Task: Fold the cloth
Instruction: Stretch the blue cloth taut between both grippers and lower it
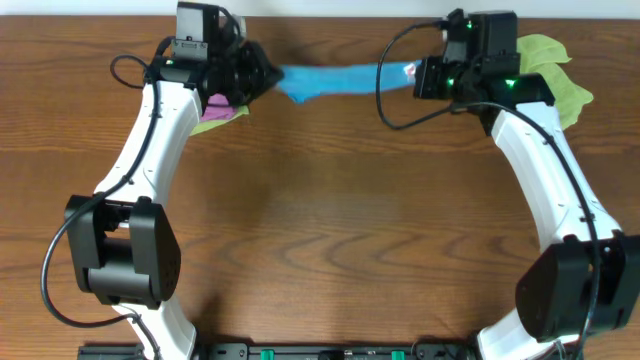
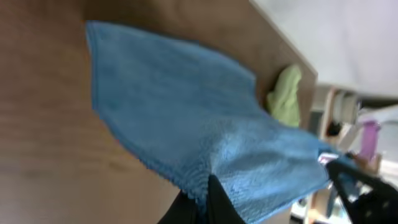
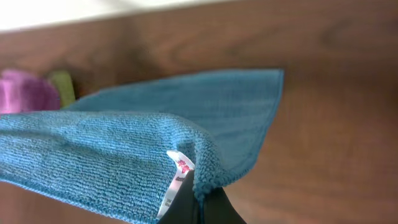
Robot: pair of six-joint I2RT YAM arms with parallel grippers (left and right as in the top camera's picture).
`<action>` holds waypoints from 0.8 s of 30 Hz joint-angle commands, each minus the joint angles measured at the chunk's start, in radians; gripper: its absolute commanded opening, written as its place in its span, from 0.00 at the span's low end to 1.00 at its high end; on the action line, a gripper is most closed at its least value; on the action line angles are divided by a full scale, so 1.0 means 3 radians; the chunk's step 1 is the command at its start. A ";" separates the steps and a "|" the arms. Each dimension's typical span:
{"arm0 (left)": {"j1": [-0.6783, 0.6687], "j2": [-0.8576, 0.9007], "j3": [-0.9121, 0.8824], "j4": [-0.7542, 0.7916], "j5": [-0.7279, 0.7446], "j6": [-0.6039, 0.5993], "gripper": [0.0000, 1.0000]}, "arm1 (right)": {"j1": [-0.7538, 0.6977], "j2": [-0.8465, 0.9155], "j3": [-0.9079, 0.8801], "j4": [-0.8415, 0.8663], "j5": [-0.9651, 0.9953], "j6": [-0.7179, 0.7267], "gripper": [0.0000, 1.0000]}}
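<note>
The sky-blue cloth [image 1: 330, 80] hangs stretched between my two grippers at the far edge of the table, lifted and sagging in the middle. My left gripper [image 1: 268, 76] is shut on its left corner; in the left wrist view the cloth [image 2: 186, 112] spreads out from the black fingers [image 2: 205, 202]. My right gripper [image 1: 418, 76] is shut on the right corner beside the white tag [image 3: 177, 180]; the cloth [image 3: 124, 143] drapes away from the fingers [image 3: 202, 199].
A purple cloth [image 1: 220, 108] lies under the left arm at the far left. Yellow-green cloths [image 1: 555, 70] lie at the far right behind the right arm. The table's far edge [image 1: 330, 20] runs just behind the cloth.
</note>
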 commanded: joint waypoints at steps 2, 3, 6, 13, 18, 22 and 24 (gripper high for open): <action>0.0043 -0.0056 0.0045 -0.0366 -0.0027 0.0478 0.06 | -0.0046 -0.0025 0.0039 -0.0292 0.0079 -0.0123 0.01; 0.0042 -0.0069 0.0045 -0.0474 -0.0029 0.0529 0.06 | -0.0046 -0.0025 0.0039 -0.0385 0.0069 -0.0130 0.02; 0.0039 -0.0099 0.0045 -0.0818 -0.0032 0.0713 0.06 | -0.0046 -0.0032 0.0039 -0.0633 0.0057 -0.0175 0.01; -0.0055 -0.0183 0.0045 -0.1422 -0.0432 0.0941 0.06 | -0.0046 -0.0113 0.0034 -0.1005 0.0058 -0.0352 0.01; -0.0132 -0.0201 0.0043 -0.1718 -0.0604 0.1016 0.06 | -0.0046 -0.0215 -0.0149 -0.1146 0.0056 -0.0411 0.01; -0.0181 -0.0202 -0.0019 -0.1815 -0.0746 0.1035 0.06 | -0.0046 -0.0488 -0.0608 -0.0993 0.0055 -0.0411 0.01; -0.0205 -0.0202 -0.0122 -0.1784 -0.0748 0.1033 0.06 | -0.0046 -0.0682 -0.0889 -0.0848 0.0032 -0.0403 0.01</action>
